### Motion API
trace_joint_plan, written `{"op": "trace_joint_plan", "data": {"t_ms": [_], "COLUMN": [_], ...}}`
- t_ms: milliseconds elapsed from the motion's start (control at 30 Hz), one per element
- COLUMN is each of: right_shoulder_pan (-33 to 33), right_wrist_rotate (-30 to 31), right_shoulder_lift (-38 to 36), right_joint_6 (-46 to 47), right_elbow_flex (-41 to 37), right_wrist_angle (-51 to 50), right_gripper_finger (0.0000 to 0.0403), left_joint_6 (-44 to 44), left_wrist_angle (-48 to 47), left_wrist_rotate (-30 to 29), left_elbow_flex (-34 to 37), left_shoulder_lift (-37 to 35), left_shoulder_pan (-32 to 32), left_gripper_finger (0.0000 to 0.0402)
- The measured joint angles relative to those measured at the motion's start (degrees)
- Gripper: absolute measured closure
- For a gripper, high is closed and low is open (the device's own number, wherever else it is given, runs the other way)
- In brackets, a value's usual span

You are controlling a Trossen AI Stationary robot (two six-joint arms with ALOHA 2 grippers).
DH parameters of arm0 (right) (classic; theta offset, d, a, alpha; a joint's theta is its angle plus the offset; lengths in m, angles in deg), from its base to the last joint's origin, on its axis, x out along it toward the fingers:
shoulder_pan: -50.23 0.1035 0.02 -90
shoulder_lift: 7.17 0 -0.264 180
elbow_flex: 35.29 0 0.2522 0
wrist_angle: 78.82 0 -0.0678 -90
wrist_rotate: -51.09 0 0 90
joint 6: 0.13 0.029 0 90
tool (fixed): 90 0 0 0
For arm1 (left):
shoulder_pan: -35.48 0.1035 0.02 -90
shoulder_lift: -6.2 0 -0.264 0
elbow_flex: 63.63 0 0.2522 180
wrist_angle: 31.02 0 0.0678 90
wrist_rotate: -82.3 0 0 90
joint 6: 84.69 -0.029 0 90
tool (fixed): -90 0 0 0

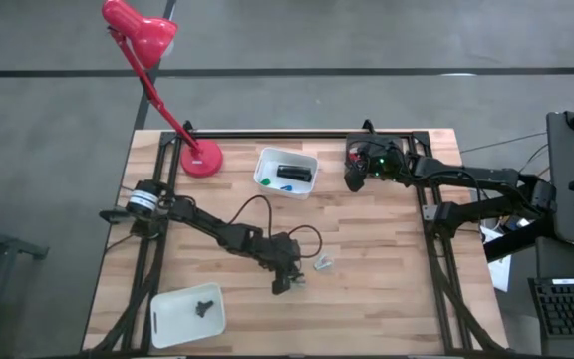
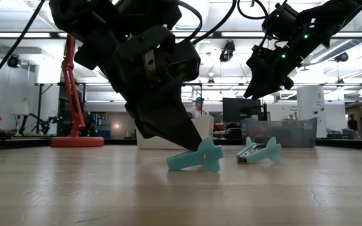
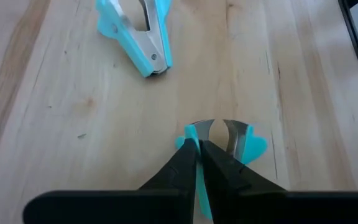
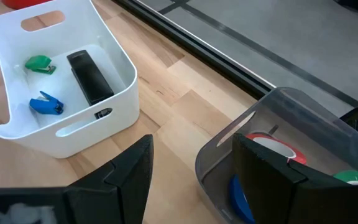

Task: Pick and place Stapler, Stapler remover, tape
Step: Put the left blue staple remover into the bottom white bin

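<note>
My left gripper (image 3: 197, 155) is down at the table's middle, shut on a teal staple remover (image 2: 197, 160). A second teal staple remover (image 3: 138, 37) lies flat on the wood just beyond it. My right gripper (image 4: 194, 174) hangs open above the far right of the table, over the rim of a grey see-through bin (image 4: 303, 118). That bin holds red tape (image 4: 272, 146), blue tape (image 4: 241, 196) and green tape (image 4: 356, 177); pink tape is out of view. The dark stapler (image 4: 89, 78) lies on the floor of a white bin (image 4: 114, 93). My left gripper pinches the staple remover by one teal side grip (image 3: 188, 140), next to its metal claws (image 3: 207, 124). The fingers (image 2: 181, 129) slant down from above and from the table's left. The remover rests on the table (image 2: 193, 166).
A small green piece (image 4: 39, 64) and a small blue piece (image 4: 45, 104) share the white bin with the stapler. A red desk lamp (image 1: 202, 158) stands at the far left. Another white tray (image 1: 187, 314) with a dark item sits at the near left corner.
</note>
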Motion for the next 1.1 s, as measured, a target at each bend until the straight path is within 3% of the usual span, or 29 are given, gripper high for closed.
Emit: {"op": "trace_joint_plan", "data": {"t_ms": [267,533,867,1100], "right_shoulder_pan": [0.02,0.02,0.01,0.02], "right_wrist_rotate": [0.02,0.02,-0.02,-0.02], "right_shoulder_lift": [0.00,0.00,-0.01,0.00], "right_joint_6": [-0.07,-0.12,-0.13,-0.15], "right_elbow_flex": [0.00,0.00,0.00,-0.13], "right_wrist_angle": [0.00,0.00,-0.07,-0.18], "right_gripper_finger": [0.0193,0.0193,0.0193,0.0193], "left_joint_6": [-3.69,-7.75,-5.64,4.72], "left_wrist_angle": [-0.02,-1.53,-22.14,-36.55], "left_wrist_rotate": [0.12,6.10,6.46,3.13], "left_elbow_flex": [0.04,0.04,0.07,0.29], "left_shoulder_lift": [-0.97,-2.97,-16.35,-29.33], "left_shoulder_pan": [-0.01,0.09,-2.02,-10.38], "left_gripper_finger": [0.0379,0.0395,0.0398,0.0396]}}
